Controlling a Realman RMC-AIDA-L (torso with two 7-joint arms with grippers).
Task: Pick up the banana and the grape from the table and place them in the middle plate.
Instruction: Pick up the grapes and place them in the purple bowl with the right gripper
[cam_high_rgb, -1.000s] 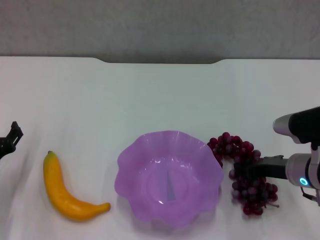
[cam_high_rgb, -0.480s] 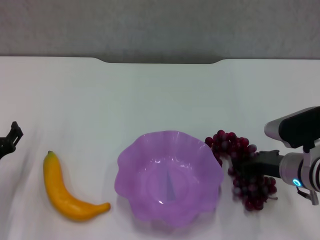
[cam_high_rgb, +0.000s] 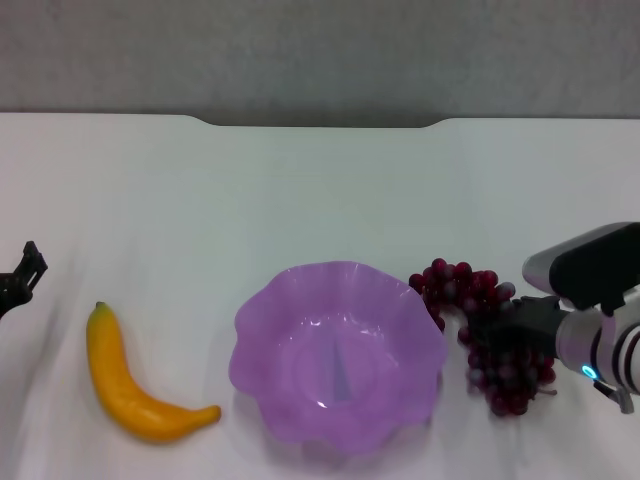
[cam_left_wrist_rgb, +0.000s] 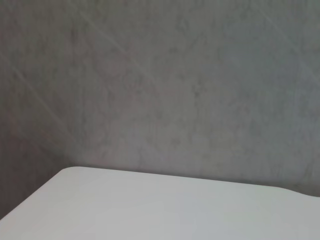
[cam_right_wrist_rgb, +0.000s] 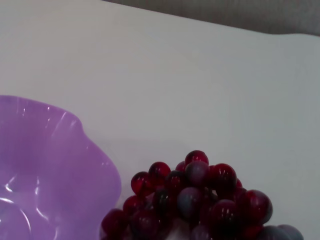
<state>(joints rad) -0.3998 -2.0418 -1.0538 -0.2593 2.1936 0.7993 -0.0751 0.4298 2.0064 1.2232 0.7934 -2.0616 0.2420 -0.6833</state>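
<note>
right pincer: the right pincer (cam_high_rgb: 508, 338) sits in the middle of the grape (cam_high_rgb: 487, 334), reaching in from the robot's right; its dark tips are buried among the berries and appear to be pinching the bunch, though the tips themselves are mostly hidden
grape position: just beside the right rim of the middle plate (cam_high_rgb: 262, 305), its nearest berries at the scalloped edge; whether the bunch is clear of the surface (cam_high_rgb: 320, 190) I cannot tell
deciding relation: the plate lies directly toward the robot's left from the pincer, so the carry looks like a short sideways move over the wavy rim
grape axis: the bunch runs from far-left to near-right, roughly crosswise to the pincer's reach
grape texture: many small glossy dark red spheres, some frosted grey in the right wrist view (cam_right_wrist_rgb: 200, 200), loosely clustered and likely to sag or swing
plate: translucent purple plastic, flower-shaped with a raised rim (cam_right_wrist_rgb: 75, 150), hollow and holding nothing
banana: the banana (cam_high_rgb: 130, 385) lies on the surface left of the plate, smooth, curved, yellow-orange with a greenish far tip
left pincer: the left pincer (cam_high_rgb: 18, 280) waits at the far left edge, nearer the banana; I cannot tell whether it is spread or pressed together
</note>
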